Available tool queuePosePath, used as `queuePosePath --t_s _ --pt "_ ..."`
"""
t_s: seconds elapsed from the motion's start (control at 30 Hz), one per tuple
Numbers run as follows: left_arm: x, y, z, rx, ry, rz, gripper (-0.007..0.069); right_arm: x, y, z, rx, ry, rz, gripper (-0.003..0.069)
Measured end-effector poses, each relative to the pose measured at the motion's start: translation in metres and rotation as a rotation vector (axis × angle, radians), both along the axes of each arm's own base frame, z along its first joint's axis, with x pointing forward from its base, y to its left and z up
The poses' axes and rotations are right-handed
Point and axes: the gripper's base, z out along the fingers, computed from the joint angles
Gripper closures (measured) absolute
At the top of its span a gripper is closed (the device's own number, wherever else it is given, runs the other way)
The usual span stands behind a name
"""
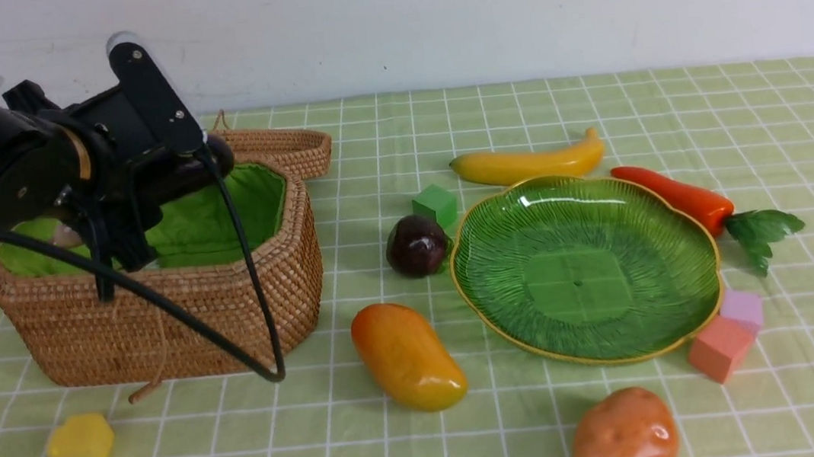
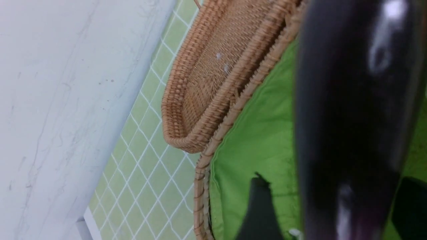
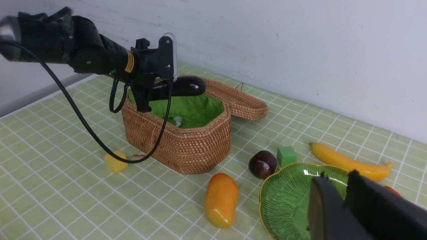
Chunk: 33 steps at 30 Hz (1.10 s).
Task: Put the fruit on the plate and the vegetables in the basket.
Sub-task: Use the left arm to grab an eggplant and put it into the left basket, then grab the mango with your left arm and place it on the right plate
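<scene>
Eggplant (image 3: 186,87) is poised over the basket (image 1: 179,316) between the left tool's (image 2: 332,178) wide-ish jaws, but the grip can't be told. Carrot (image 1: 671,194) should be fetched next.

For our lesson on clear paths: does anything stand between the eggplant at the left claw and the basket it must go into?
Nothing visible does. The eggplant is at the left claw, over the open basket. Its lid lies flipped back behind, and a small pale object shows on the green lining beneath.

Dark eggplant (image 1: 181,181) hangs level at my left tool (image 2: 333,186) above the open green-lined basket (image 1: 157,318); banana (image 1: 530,163), carrot (image 1: 672,197) and mango (image 1: 406,357) flank the green plate (image 1: 588,269).
</scene>
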Motion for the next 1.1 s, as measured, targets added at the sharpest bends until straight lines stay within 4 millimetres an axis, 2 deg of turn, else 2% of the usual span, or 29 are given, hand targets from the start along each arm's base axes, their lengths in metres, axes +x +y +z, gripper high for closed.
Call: queuePosePath --t_s 0.07,0.17,0.23,0.33,0.4,0.43,0.5,0.57,0.63,0.67,0.77,0.83,0.87,0.93,1.07,1.1 --pt "0.0 0.0 0.0 -0.023 -0.002 0.017 0.0014 0.0 0.0 0.0 0.0 0.0 0.0 0.055" --pt "0.0 0.001 0.0 -0.036 -0.002 0.037 -0.0017 0.0 0.0 0.0 -0.001 0.002 0.001 0.055" --pt "-0.002 0.002 0.003 -0.064 -0.005 0.064 -0.0003 0.0 0.0 0.0 -0.002 0.004 0.001 0.055" --pt "-0.007 0.002 0.011 -0.162 -0.022 0.127 0.0058 0.0 0.0 -0.001 -0.004 0.007 0.003 0.055" --pt "-0.017 -0.001 0.023 -0.332 -0.028 0.223 0.0162 -0.001 0.0 -0.001 -0.009 0.014 0.005 0.055" --pt "-0.021 -0.003 0.027 -0.372 -0.031 0.239 0.0187 -0.001 0.0 -0.002 -0.011 0.016 0.006 0.055" --pt "-0.039 -0.016 0.039 -0.603 0.02 0.351 0.0372 -0.001 0.001 -0.004 -0.022 0.034 0.013 0.0549" --pt "-0.06 -0.038 0.045 -0.746 0.122 0.394 0.0557 -0.002 0.001 -0.006 -0.036 0.06 0.022 0.0549" --pt "-0.076 -0.058 0.044 -0.788 0.229 0.397 0.063 -0.003 0.001 -0.008 -0.047 0.076 0.029 0.0547" --pt "-0.087 -0.074 0.04 -0.797 0.323 0.394 0.0638 -0.004 0.001 -0.009 -0.057 0.092 0.035 0.0547" --pt "-0.112 -0.108 0.028 -0.784 0.528 0.373 0.0638 -0.006 0.002 -0.013 -0.081 0.128 0.049 0.0545" --pt "-0.12 -0.124 0.021 -0.775 0.606 0.359 0.0637 -0.006 0.002 -0.015 -0.089 0.141 0.054 0.0545" --pt "-0.126 -0.139 0.011 -0.755 0.675 0.349 0.0623 -0.007 0.002 -0.016 -0.096 0.152 0.058 0.0545" --pt "-0.126 -0.15 0.003 -0.74 0.724 0.35 0.0582 -0.007 0.002 -0.016 -0.1 0.159 0.06 0.0544" --pt "-0.109 -0.174 -0.022 -0.706 0.805 0.422 0.0389 -0.008 0.002 -0.017 -0.105 0.167 0.063 0.0544" --pt "-0.103 -0.18 -0.025 -0.709 0.815 0.46 0.0321 -0.008 0.002 -0.017 -0.107 0.17 0.065 0.0544"
